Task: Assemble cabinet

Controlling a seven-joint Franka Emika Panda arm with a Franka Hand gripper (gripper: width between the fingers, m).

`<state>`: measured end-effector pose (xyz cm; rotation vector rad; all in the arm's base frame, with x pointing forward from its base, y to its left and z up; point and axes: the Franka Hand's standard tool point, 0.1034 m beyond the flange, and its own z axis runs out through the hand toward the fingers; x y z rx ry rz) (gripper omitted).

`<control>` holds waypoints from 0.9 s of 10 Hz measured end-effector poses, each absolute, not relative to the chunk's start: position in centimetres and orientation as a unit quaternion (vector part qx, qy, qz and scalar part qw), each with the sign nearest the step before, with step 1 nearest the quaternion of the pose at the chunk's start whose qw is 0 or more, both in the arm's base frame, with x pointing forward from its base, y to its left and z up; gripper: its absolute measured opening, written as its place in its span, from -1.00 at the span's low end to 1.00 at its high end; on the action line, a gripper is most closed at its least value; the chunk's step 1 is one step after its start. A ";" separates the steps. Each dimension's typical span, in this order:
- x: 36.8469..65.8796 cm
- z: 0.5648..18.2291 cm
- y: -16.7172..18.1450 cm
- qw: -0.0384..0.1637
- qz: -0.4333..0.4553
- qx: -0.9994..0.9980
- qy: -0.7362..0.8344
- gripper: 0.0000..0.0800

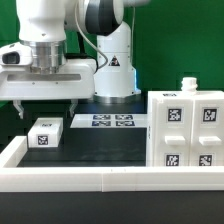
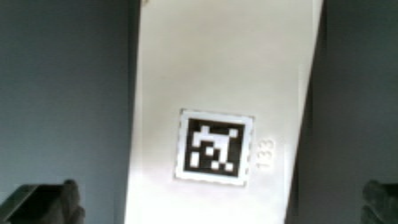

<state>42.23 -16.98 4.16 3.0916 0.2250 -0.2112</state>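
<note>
The cabinet (image 1: pixel 185 130) is the large white box with square tag marks on its front, standing at the exterior view's right. A small white tagged drawer block (image 1: pixel 45 132) lies on the dark table at the exterior view's left. My gripper (image 1: pixel 50 108) hangs just above that block, open and empty. In the wrist view the block (image 2: pixel 222 100) runs as a long white piece with one tag, and my gripper (image 2: pixel 214 205) straddles it. One dark fingertip (image 2: pixel 45 205) shows on each side, apart from the block.
The marker board (image 1: pixel 112 121) lies flat on the table in front of the arm's base. A low white rail (image 1: pixel 100 180) edges the table along the front and the exterior view's left side. A small white knob (image 1: pixel 187 84) stands on top of the cabinet.
</note>
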 end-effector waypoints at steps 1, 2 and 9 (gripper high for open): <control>42.1 3.8 -17.0 0.018 -0.070 0.995 0.073 0.99; 42.0 3.5 -17.1 0.019 -0.070 0.994 0.076 0.99; 41.6 2.1 -17.1 0.024 -0.074 0.994 0.080 0.97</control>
